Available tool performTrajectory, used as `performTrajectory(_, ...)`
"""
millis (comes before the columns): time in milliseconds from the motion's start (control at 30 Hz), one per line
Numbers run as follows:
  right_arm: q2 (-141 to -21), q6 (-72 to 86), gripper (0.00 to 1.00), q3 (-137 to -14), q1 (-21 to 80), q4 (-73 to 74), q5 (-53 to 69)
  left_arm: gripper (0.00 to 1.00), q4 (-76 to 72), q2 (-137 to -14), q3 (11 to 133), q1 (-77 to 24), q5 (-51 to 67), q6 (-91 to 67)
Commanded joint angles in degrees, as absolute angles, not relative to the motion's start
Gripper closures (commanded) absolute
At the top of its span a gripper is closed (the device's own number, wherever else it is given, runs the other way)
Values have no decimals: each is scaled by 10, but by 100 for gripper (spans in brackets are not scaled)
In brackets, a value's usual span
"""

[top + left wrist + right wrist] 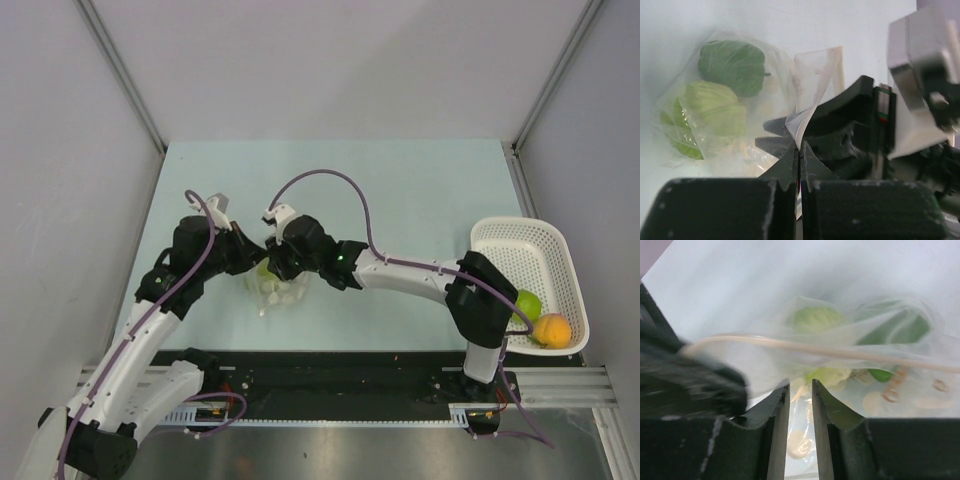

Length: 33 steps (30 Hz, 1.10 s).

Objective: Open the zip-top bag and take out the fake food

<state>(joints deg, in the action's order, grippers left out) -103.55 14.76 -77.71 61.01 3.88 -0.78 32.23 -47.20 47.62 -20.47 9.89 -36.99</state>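
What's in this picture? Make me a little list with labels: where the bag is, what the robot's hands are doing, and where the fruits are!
bag: zip-top bag in the middle of the table, between the two grippers
inside the bag: dark green fruit and light green fruit
left hand: left gripper shut on a flap of the bag
right hand: right gripper, fingers slightly apart at the bag's zip edge
basket: white basket at the table's right edge
in the basket: lime green fruit and orange fruit

left pincer (pixel 252 262) and right pincer (pixel 274 268) meet over a small clear plastic bag (pixel 280 293) on the pale green table (pixel 400 190). at right, a white mesh basket (pixel 510 240) holds a lime green fruit (pixel 527 303) and an orange fruit (pixel 552 330).
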Motion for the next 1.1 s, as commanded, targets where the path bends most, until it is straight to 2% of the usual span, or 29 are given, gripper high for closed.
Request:
performTrajectory(0, -1063, 215, 72, -787, 580, -24, -11, 100, 319, -460, 511, -205, 143, -373)
performTrajectory(100, -1082, 255, 71, -787, 572, -35, 10, 100, 323, -451, 521, -205, 160, -400)
performTrajectory(300, -1103, 251, 52, -787, 591, -47, 22, 100, 283, -436, 476, -207, 214, -469)
performTrajectory(500, -1126, 259, 43, -787, 604, -30, 47, 100, 278, -456, 450, -207, 198, -452)
performTrajectory(567, -1140, 265, 36, -787, 607, -32, 63, 100, 278, -464, 453, -207, 196, -439)
performTrajectory(733, -1166, 280, 10, -787, 613, -68, 102, 100, 284, -475, 461, -206, 181, -421)
performTrajectory(800, -1183, 283, 4, -787, 612, -80, 103, 100, 283, -474, 457, -207, 184, -422)
performTrajectory(933, -1208, 303, 4, -788, 602, -122, 122, 100, 288, -465, 443, -207, 190, -425)
performTrajectory(1067, -1233, 308, 9, -799, 600, -121, 134, 100, 300, -455, 437, -207, 185, -422)
